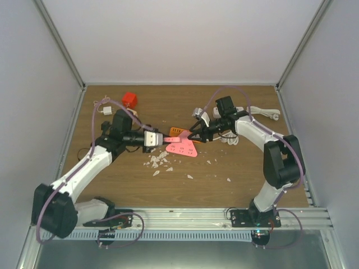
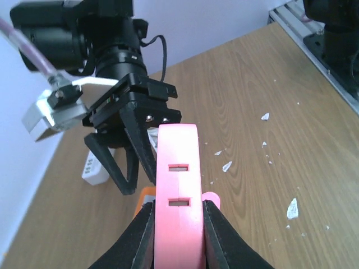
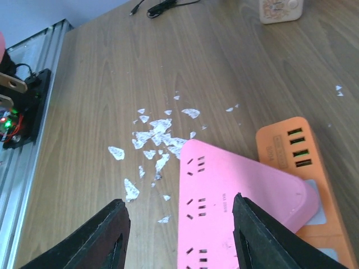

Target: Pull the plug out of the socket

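two tools — left tool (image 2: 178,208) tight on one pink socket (image 1: 182,148), right tool (image 3: 178,200) agape

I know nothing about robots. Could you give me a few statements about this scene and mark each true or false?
1. The left gripper clamps the pink strip. True.
2. The right gripper is shut on the pink strip. False: its jaws stand open, gripping nothing.
3. The pink strip partly covers an orange strip. True.
4. The red block sits in the right gripper. False: it lies on the table, at the far left.
5. White flakes litter the table. True.
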